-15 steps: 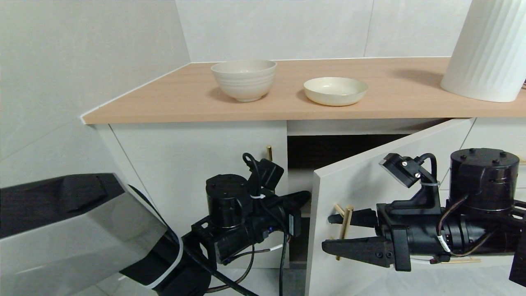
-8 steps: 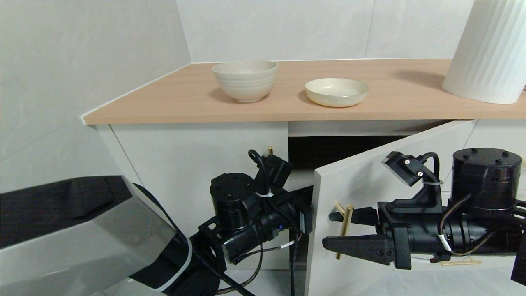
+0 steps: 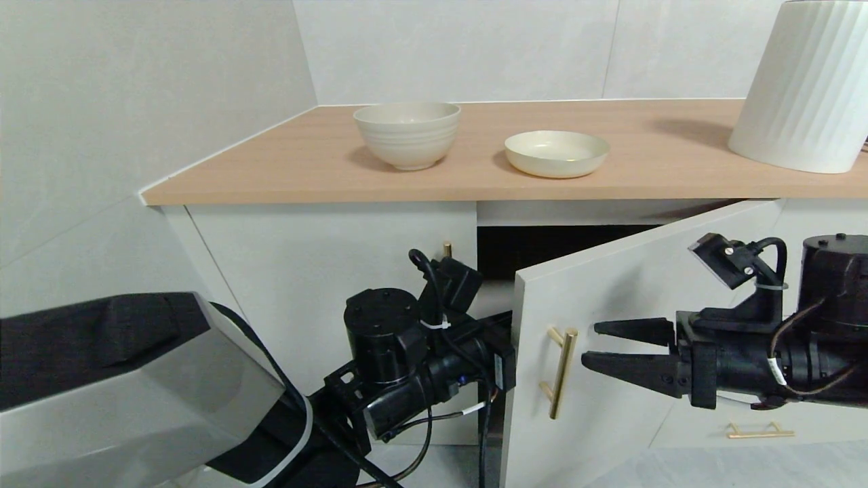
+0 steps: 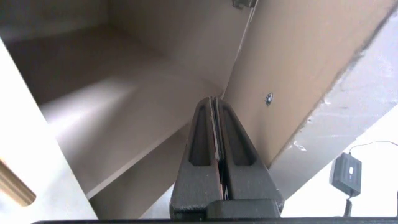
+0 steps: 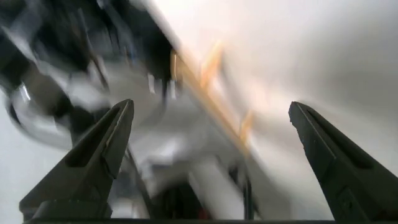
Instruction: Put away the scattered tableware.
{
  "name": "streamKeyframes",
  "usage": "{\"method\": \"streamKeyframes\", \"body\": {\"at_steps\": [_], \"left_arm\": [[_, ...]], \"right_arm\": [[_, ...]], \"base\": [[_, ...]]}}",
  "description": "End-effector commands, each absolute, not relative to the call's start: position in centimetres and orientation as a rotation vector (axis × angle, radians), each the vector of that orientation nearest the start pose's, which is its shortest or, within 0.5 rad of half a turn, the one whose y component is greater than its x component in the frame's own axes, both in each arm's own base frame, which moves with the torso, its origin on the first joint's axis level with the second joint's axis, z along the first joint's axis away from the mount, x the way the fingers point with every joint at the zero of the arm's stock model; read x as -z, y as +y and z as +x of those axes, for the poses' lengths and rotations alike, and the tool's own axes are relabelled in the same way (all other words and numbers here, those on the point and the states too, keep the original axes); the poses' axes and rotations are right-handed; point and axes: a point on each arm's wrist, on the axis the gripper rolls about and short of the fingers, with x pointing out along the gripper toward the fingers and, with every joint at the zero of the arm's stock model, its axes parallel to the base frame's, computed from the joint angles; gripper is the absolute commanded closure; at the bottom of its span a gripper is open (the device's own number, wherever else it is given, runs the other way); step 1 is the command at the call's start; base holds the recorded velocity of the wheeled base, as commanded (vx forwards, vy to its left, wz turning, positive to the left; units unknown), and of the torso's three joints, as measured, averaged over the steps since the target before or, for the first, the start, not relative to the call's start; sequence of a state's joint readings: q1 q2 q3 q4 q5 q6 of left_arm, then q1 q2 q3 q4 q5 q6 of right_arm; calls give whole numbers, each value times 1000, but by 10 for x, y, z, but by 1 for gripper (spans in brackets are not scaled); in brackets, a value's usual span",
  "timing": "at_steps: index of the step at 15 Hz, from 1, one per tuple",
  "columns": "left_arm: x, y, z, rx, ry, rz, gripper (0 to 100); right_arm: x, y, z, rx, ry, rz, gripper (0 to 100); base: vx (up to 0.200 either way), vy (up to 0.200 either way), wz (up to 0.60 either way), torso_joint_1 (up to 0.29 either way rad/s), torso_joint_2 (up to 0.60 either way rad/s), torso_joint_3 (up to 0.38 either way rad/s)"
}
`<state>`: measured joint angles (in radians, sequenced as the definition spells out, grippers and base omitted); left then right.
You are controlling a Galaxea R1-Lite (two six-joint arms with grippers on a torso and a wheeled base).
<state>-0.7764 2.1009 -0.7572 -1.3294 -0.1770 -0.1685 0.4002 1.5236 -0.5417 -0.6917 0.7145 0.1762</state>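
**Door [image 3: 610,285] ajar, tableware waiting**

My right gripper [image 3: 591,343] hangs spread, empty, beside the door handle [image 3: 561,371]. My left gripper [image 4: 214,106], pinched shut, pokes into the cabinet [image 3: 563,245] gap. The bowl [image 3: 407,134] and dish [image 3: 556,152] sit on the counter [image 3: 305,169] (untouched). Next, probably: swing the door wider.

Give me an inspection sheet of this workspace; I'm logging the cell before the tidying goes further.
Surface: wooden counter, holding three things.
Job's things: bowl and shallow dish, both upright, side by side and apart; cabinet door below them ajar.
Clutter: white ribbed container at the counter's right end.
Hands: left hand shut, pointing into the gap beside the door's edge; right hand open, facing the door's gold handle, not touching it.
Cables: black cables looped at the left wrist, close to the door's edge.
Surroundings: tiled wall; pale shelf inside the cabinet.
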Motion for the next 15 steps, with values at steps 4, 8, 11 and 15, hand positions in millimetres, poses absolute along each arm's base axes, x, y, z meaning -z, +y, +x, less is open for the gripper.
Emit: {"method": "streamKeyframes", "body": {"at_steps": [4, 8, 11, 15], "left_arm": [[-108, -259, 258, 950, 87, -155, 100], [-107, -258, 257, 949, 93, -149, 100], [-115, -255, 250, 952, 148, -125, 100], [-119, -256, 247, 956, 169, -117, 100]], "right_arm": [[-181, 110, 159, -764, 335, -52, 0], [-187, 104, 132, -724, 324, 2, 0], [-184, 95, 121, -703, 349, 16, 0], [-182, 95, 120, -704, 368, 10, 0]], "base": [[0, 0, 0, 0, 0, 0], [0, 0, 0, 0, 0, 0], [0, 0, 0, 0, 0, 0], [0, 0, 0, 0, 0, 0]]}}
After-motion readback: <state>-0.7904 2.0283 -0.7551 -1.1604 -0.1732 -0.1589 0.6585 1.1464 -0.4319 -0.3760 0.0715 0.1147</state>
